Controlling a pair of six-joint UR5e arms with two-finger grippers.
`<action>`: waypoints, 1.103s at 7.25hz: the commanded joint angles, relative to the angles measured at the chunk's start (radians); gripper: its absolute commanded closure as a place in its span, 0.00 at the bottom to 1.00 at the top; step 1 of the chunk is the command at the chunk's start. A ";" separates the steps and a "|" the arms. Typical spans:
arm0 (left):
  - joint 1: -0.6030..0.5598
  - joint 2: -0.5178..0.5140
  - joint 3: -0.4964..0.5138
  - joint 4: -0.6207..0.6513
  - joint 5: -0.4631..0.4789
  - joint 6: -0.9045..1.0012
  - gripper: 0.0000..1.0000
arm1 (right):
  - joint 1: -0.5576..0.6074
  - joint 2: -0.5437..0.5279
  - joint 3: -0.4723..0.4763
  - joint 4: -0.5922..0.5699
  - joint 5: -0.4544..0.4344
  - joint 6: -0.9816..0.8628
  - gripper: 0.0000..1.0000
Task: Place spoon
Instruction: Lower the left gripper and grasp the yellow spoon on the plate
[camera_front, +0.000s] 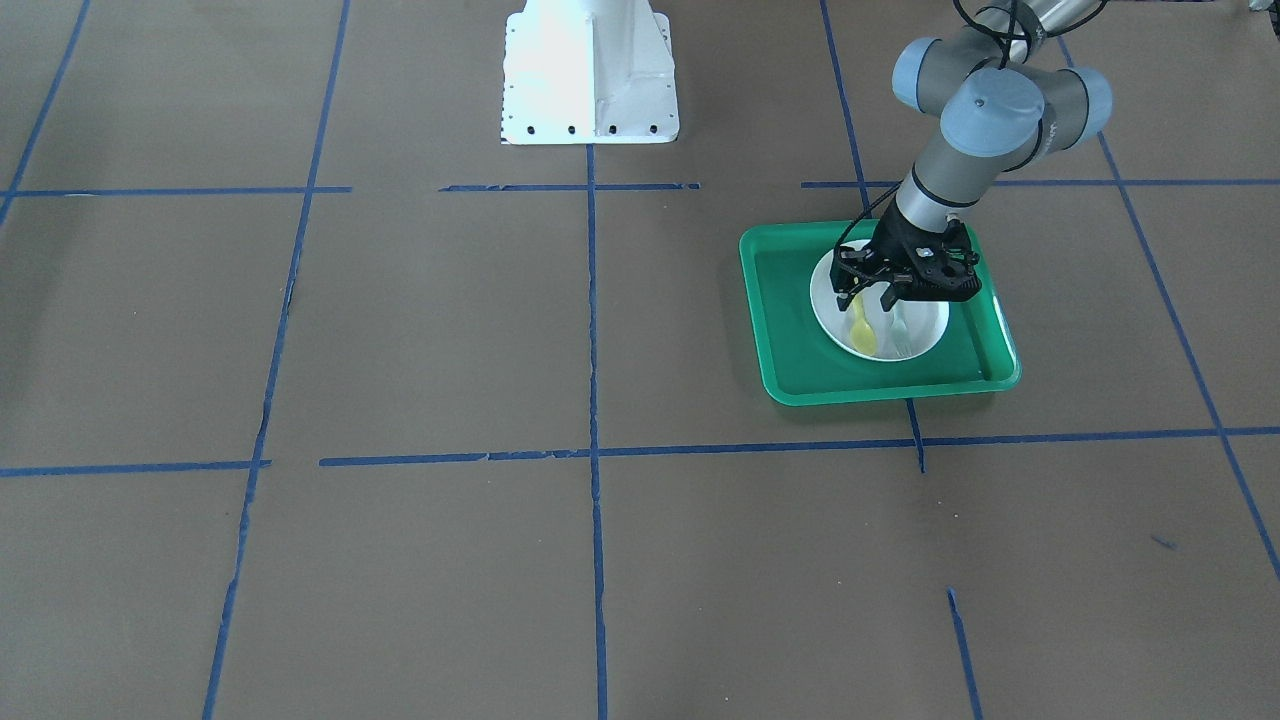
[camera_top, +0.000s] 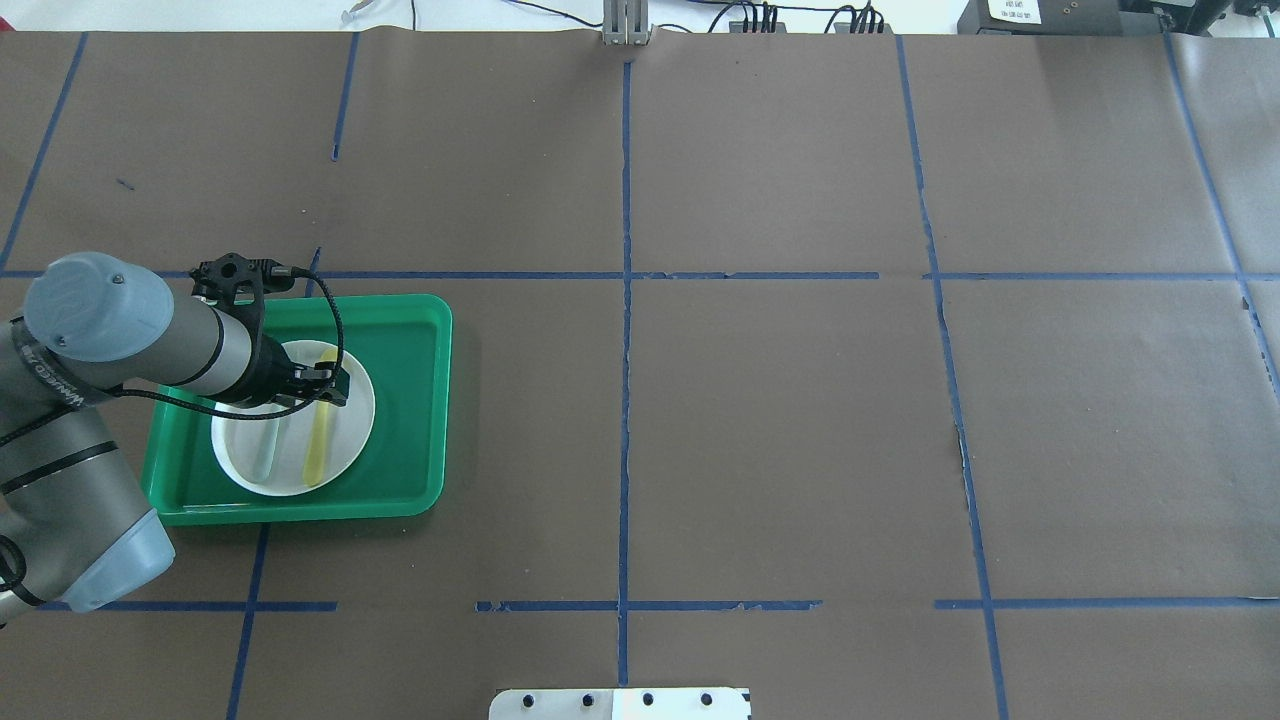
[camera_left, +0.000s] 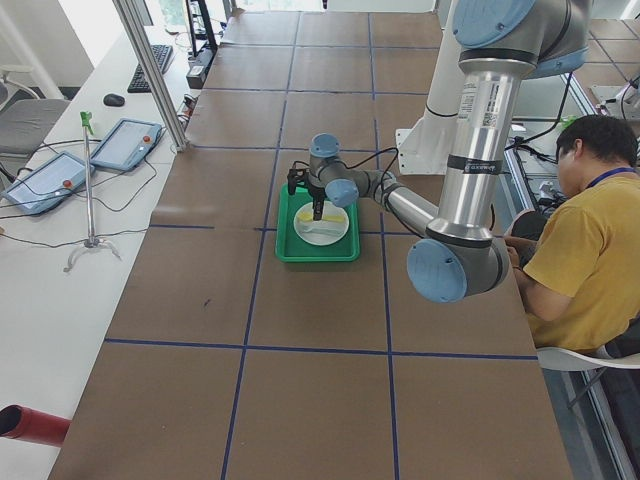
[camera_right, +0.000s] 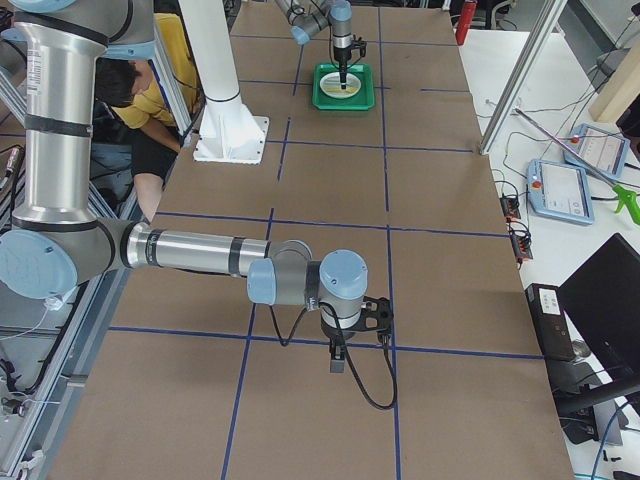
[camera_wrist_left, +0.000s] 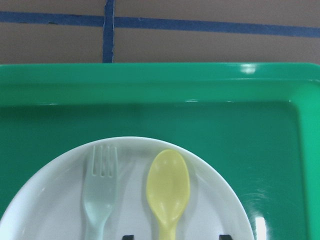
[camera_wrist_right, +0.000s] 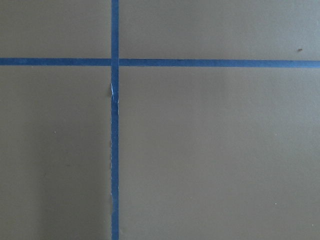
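The small yellow spoon (camera_wrist_left: 168, 190) lies flat on a white plate (camera_wrist_left: 55, 200), bowl toward the tray's far rim, beside a pale translucent fork (camera_wrist_left: 101, 187). The plate sits in a green tray (camera_wrist_left: 150, 115). My left gripper (camera_wrist_left: 176, 236) is open, low over the plate, its two fingertips wide apart on either side of the spoon's handle without touching it. In the overhead view the spoon (camera_top: 320, 440) and fork (camera_top: 268, 450) lie parallel on the plate (camera_top: 345, 440), just below the left gripper (camera_top: 320, 385). My right gripper (camera_right: 338, 360) hangs over bare table; I cannot tell whether it is open or shut.
The green tray (camera_top: 410, 400) stands on the brown table marked with blue tape lines. The white robot base (camera_front: 590, 70) is at the table's robot side. An operator in a yellow shirt (camera_left: 580, 230) sits beside the robot. The right wrist view shows only bare table and tape.
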 joint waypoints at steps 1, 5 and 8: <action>0.012 -0.001 0.017 0.000 0.000 0.000 0.36 | 0.000 0.000 0.000 -0.001 0.000 0.000 0.00; 0.016 -0.007 0.024 0.005 -0.013 0.005 0.91 | 0.000 0.000 0.000 -0.001 0.000 0.000 0.00; 0.012 -0.004 0.020 0.009 -0.013 0.006 1.00 | 0.000 0.000 0.000 0.000 0.000 0.000 0.00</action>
